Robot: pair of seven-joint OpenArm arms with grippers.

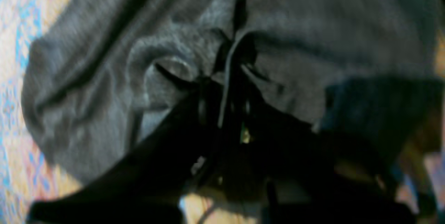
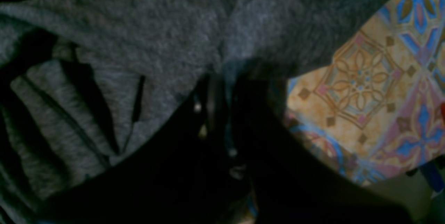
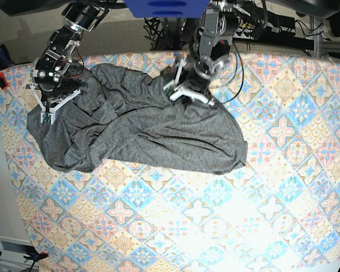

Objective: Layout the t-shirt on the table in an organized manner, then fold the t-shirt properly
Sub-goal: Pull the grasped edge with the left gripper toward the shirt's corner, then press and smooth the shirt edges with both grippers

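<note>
While the shirt (image 3: 141, 127) lies crumpled on the table's (image 3: 260, 192) far left part, the right gripper (image 3: 52, 105) pinches its left edge and the left gripper (image 3: 188, 93) pinches its top edge. It looks soft, light and limp, so I judge it best held at hem or shoulder seams, because loose middle cloth only bunches.

Rumpled t-shirt (image 3: 141, 133) on patterned table (image 3: 215, 226)

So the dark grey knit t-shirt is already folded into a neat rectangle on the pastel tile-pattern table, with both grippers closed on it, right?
Not folded: the base view shows the dark grey knit t-shirt lying rumpled and bunched on the pastel tile-pattern table. The left gripper and right gripper are indeed closed on it.
</note>
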